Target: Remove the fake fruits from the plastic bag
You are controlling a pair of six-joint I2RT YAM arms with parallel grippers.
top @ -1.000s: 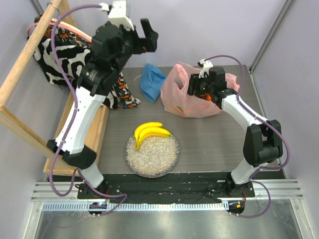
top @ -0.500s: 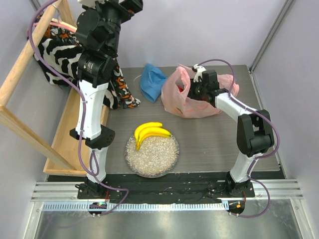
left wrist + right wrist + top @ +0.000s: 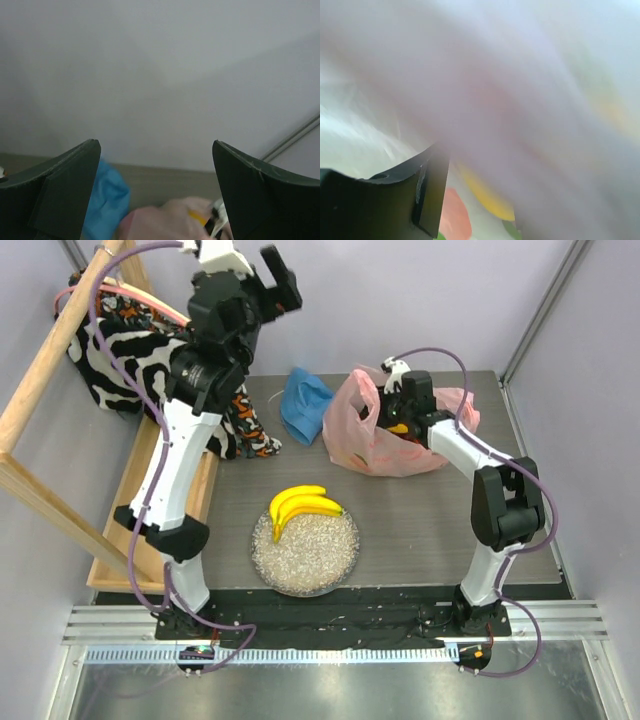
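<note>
The plastic bag lies at the far middle of the table, just beside a blue cloth. Coloured fruit shapes show through its film, and only 1 item, the banana bunch, is outside it, resting on the far edge of the plate. The right gripper is in the bag mouth, where the film hides its jaws, so whether they pinch anything cannot be told; the left gripper hangs high at the far left, jaws spread wide and empty. Judgement: the task is at an early stage, with 1 fruit out and the others yet to be extracted.
</note>
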